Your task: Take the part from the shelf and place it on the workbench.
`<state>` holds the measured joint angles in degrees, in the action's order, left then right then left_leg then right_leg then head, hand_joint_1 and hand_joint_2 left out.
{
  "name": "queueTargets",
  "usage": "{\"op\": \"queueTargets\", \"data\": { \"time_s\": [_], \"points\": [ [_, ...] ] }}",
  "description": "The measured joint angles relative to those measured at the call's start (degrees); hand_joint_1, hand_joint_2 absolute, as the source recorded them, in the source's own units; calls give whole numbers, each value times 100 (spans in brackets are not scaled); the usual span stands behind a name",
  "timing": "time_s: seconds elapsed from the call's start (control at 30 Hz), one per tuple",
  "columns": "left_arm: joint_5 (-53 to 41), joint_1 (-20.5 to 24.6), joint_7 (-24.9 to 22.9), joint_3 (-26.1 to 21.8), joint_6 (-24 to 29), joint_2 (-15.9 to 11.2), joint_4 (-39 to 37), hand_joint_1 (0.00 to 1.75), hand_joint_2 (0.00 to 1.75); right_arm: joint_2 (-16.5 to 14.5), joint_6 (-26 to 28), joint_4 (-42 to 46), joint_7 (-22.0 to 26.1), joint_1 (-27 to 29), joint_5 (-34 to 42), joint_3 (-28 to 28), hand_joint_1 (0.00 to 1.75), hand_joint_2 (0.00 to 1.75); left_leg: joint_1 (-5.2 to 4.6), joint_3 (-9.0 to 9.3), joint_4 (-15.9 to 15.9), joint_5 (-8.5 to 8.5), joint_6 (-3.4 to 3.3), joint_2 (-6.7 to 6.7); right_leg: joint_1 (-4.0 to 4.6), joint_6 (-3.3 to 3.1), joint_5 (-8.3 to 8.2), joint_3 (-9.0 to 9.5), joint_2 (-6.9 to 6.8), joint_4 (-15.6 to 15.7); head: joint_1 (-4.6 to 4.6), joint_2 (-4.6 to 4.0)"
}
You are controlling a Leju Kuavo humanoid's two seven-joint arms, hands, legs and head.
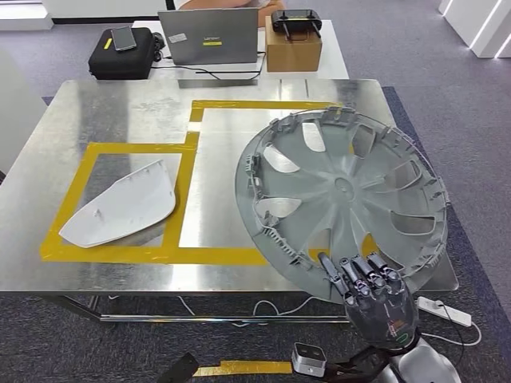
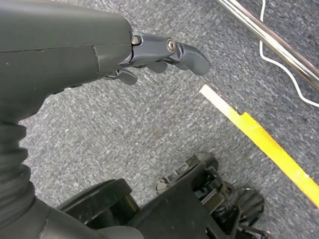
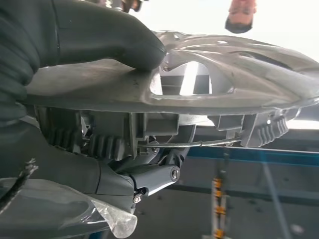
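**A:** What fills the scene?

**B:** A large metal workbench (image 1: 120, 112), marked with yellow tape (image 1: 151, 255) into two boxes. Over the right box sits a big grey wheel cover (image 1: 343, 191), inner side up, its near edge overhanging the table.

**A:** Why overhanging?

**B:** The right hand (image 1: 377, 299) grips that near rim, thumb on one face and fingers curled over the other, so it seems not yet let go. The cover looks nearly placed; I can't tell whether it rests fully on the surface.

**A:** Anything else?

**B:** A white curved panel (image 1: 120, 209) lies in the left box. At the far edge are a laptop (image 1: 207, 36), a black case (image 1: 120, 54) and a cardboard box (image 1: 293, 46).

**A:** The other hand?

**B:** The left hand (image 2: 165, 55) hangs over carpet (image 2: 150, 124), fingers loosely extended, holding nothing.
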<state>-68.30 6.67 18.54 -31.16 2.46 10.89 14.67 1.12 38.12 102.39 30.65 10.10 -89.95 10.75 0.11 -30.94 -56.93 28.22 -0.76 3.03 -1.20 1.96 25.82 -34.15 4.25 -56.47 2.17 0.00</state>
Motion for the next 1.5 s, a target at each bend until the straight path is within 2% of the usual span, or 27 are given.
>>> {"op": "queueTargets", "data": {
  "time_s": [0.17, 0.23, 0.27, 0.4, 0.47, 0.63, 0.8, 1.5],
  "points": [
    [31, 1, -48, 30, 42, -13, 0, 0, 175, 89, -5, -66, -385, -18, 0, 95, 175, 175, -2, 0, 0, 0, 0, 0, -1, 0, 0, 0, -1, 0, 0, 0],
    [63, 1, -59, 66, 44, -11, 0, 0, 175, 244, -58, -120, -793, -80, -3, 198, 175, 175, -2, -6, 0, 0, 0, 1, -2, 0, 0, 0, -1, 0, -1, 0],
    [81, 1, -63, 81, 44, -10, 0, 0, 175, 369, -127, -148, -1208, -150, -4, 310, 175, 175, -2, -11, 0, 0, 0, 0, -2, 0, 0, -1, -1, 0, -1, 0],
    [170, 0, -68, 118, 50, -5, 2, 0, 175, 1022, -430, -276, -3550, -635, 3, 1282, 175, 175, -3, -5, 0, -1, 0, 1, -2, 1, -1, -3, -2, 1, 1, 0],
    [207, -10, -67, 133, 61, -8, 2, 0, 175, 1242, -455, -343, -4102, -744, 4, 1736, 175, 175, -4, -2, -1, -1, 0, 5, -2, 0, -1, -2, -5, 1, 2, 0],
    [230, -14, -66, 145, 66, -15, 2, 0, 175, 1504, -468, -511, -4243, -744, 9, 2249, 175, 175, -2, -6, -1, 0, 1, 3, 1, -1, -1, -9, 1, 0, -1, 0],
    [232, -19, -66, 146, 66, -18, 2, 0, 175, 1625, -466, -604, -4246, -780, 7, 2431, 175, 175, 2, -11, 0, 0, 1, 6, 2, -1, 0, -12, -4, 0, -1, 0],
    [424, -25, -67, 146, 107, -60, 2, 0, 175, 1756, -536, -913, -4162, -817, 9, 2514, 175, 175, 1, -15, 0, -1, 1, 5, 0, -1, -1, -13, -4, 0, 1, 0]
  ]
}}
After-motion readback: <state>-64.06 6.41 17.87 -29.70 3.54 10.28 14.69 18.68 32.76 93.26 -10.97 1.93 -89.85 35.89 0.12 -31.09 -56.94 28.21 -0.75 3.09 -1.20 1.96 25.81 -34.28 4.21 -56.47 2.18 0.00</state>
